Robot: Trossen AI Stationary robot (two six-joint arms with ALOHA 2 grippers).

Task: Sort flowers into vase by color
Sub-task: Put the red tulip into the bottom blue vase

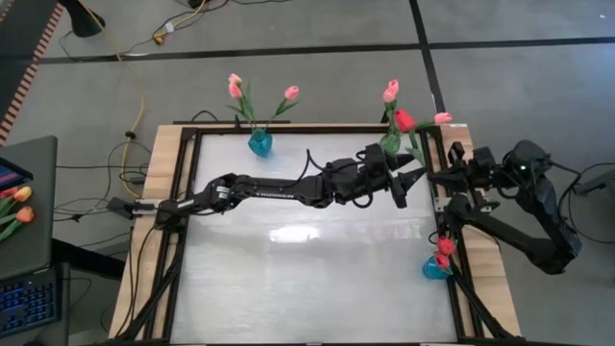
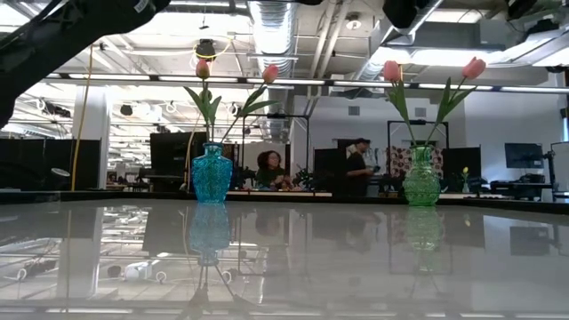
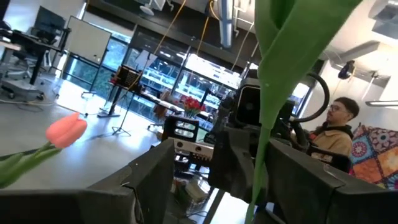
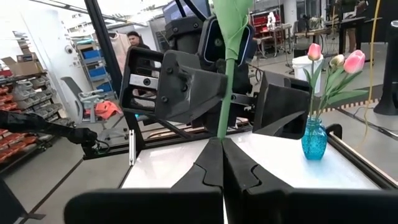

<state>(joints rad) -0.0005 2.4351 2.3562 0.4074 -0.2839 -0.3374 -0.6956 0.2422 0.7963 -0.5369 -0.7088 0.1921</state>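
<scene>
A red tulip (image 1: 404, 120) with a long green stem (image 4: 224, 93) is held up high near the table's far right. My right gripper (image 4: 222, 142) reaches in from the right edge and is shut on this stem. My left gripper (image 1: 411, 178) stretches across the table toward it and stands open. Its two fingers (image 4: 186, 87) are on either side of the stem (image 3: 267, 124), and I see no touch. The flower's head is outside both wrist views. My right gripper pinches the tulip's stem near its lower end (image 4: 222, 129) between its two shut fingertips. The fingers lie about level, coming from the table's right side, across the stem. The stem rises from the fingers and the flower is clear of the table.
A blue vase (image 1: 259, 142) with three pink tulips stands at the far edge, left of middle. A green vase (image 2: 420, 178) with three pink tulips stands at the far right. Another blue vase (image 1: 435, 267) with red tulips stands at the right edge. People sit beyond the table.
</scene>
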